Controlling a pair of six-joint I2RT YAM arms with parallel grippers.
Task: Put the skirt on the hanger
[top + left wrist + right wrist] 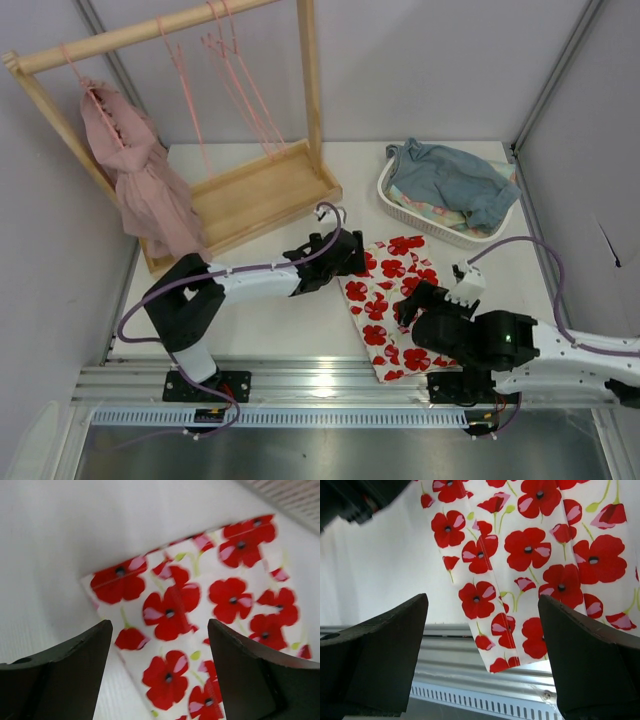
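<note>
Skirt (395, 300): flat on tabletop (270, 325), centre-right, near corner poking past the front edge over the metal rail (clear in R wrist view). Held by neither side. Hanger (186, 95): up on wooden rack (255, 195) at back-left w/ others alike, well apart from the cloth.

Step in hand, prob.: take hold of skirt for the lift toward the rack. To do well:
- pick two pts on the same edge, one per side, spread apart so cloth hangs open, not bunched;
- come down square to tabletop, pinch at edge/corner rather than mid-panel;
- raise both sides together & level, no dragging, clear of the basket (440, 225) behind.

Pose: left arm (255, 280) stretched fwd-right from base, elbow bent, wrist tipped down over skirt's far-left corner. Left jaws wide, nothing between, corner under the gap; touching or not, can't tell. Right arm (490, 340) folded close to base, wrist well above skirt's near half. Right jaws wide too, empty, seamed side edge & near corner beneath.
</note>
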